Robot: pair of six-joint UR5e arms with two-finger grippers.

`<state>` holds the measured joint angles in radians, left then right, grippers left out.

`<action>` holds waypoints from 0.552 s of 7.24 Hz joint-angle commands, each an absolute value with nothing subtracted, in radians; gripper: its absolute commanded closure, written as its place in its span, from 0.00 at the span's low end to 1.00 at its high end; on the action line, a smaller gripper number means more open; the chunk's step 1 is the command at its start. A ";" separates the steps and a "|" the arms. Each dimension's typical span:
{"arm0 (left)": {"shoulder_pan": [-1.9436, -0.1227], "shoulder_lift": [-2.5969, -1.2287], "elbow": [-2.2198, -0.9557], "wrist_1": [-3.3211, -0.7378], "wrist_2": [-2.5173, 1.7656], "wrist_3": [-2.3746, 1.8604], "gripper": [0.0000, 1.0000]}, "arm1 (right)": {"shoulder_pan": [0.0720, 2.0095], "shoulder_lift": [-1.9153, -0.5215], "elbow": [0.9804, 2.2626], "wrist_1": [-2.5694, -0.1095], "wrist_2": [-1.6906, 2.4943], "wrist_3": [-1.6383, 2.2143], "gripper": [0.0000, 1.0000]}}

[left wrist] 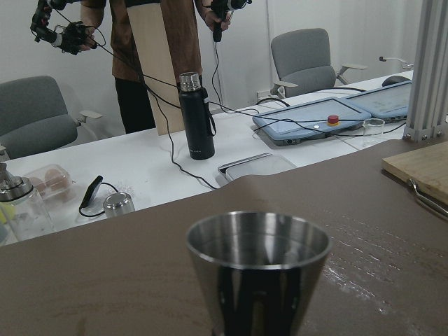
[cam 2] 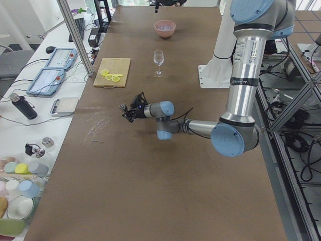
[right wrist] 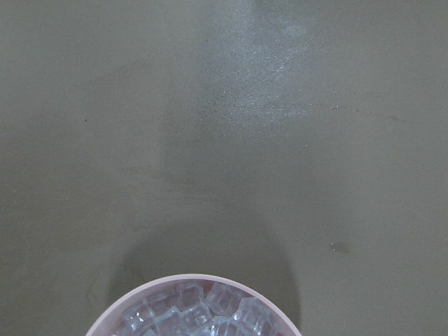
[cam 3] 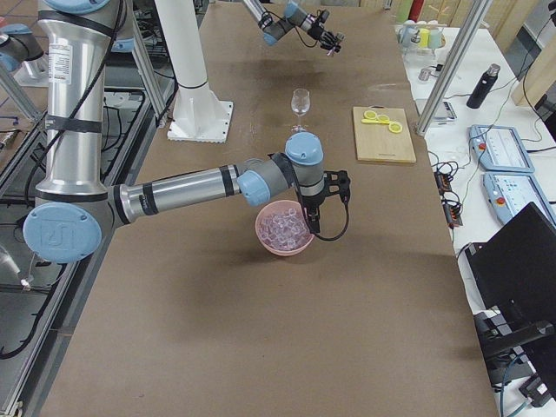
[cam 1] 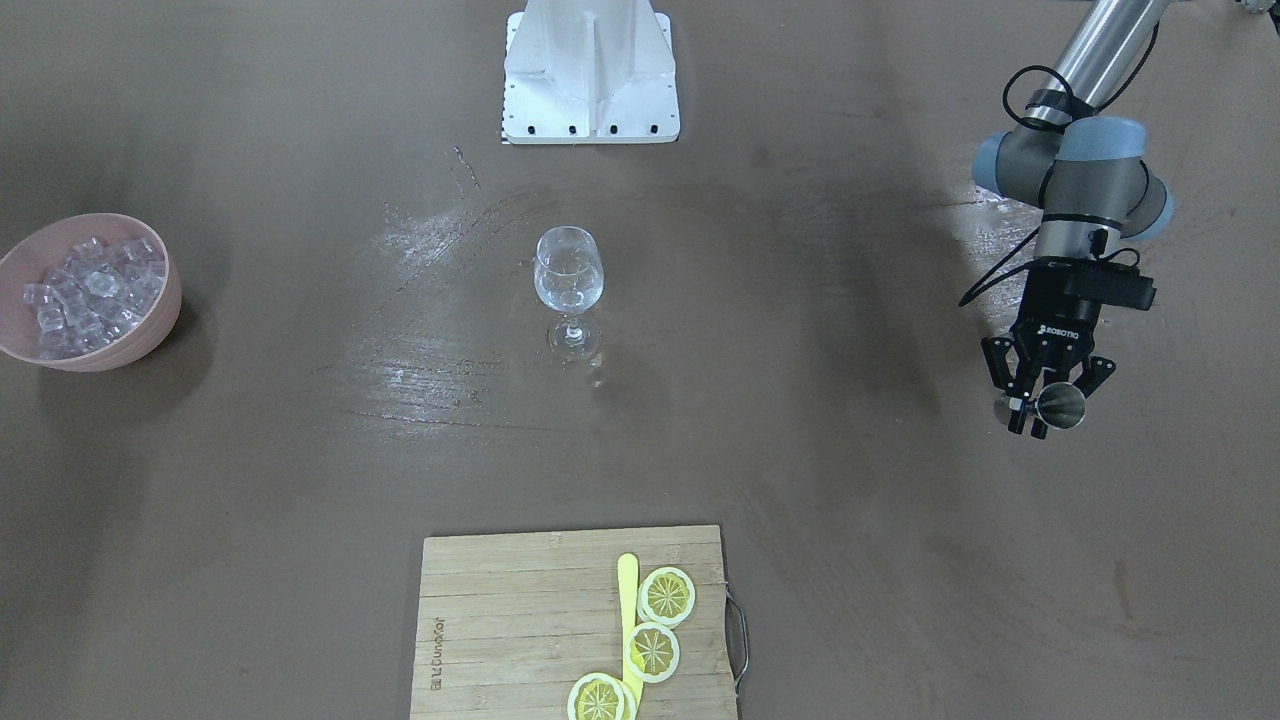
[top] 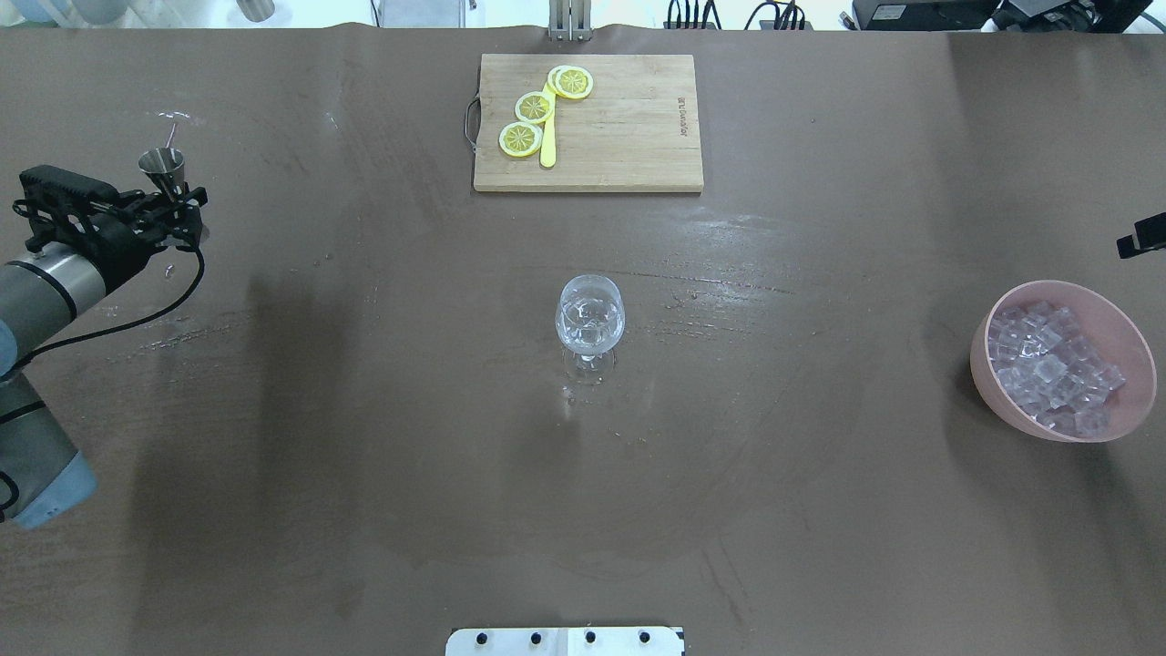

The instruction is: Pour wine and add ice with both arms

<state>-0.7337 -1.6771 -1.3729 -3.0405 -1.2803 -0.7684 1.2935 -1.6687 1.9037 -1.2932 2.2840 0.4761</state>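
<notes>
Squeezed tight in the left gripper (cam 1: 1040, 402): a small shiny metal cup (cam 1: 1062, 406), inside hard to see. Well away from it, a wine glass (cam 1: 568, 272) with something clear inside. Right under the right gripper (cam 3: 311, 224), a pink bowl (cam 1: 165, 322) full of ice (cam 1: 90, 290). That gripper is open.
</notes>
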 commanded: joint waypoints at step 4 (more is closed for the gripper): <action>-0.719 -1.678 -1.302 -3.088 -1.299 -0.762 0.98 | 1.289 -1.667 1.902 -1.293 2.272 0.476 0.00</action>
<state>-0.7215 -1.6781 -1.3132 -3.0865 -1.2972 -0.7659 1.2908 -1.6675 1.9028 -1.2932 2.2795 0.4756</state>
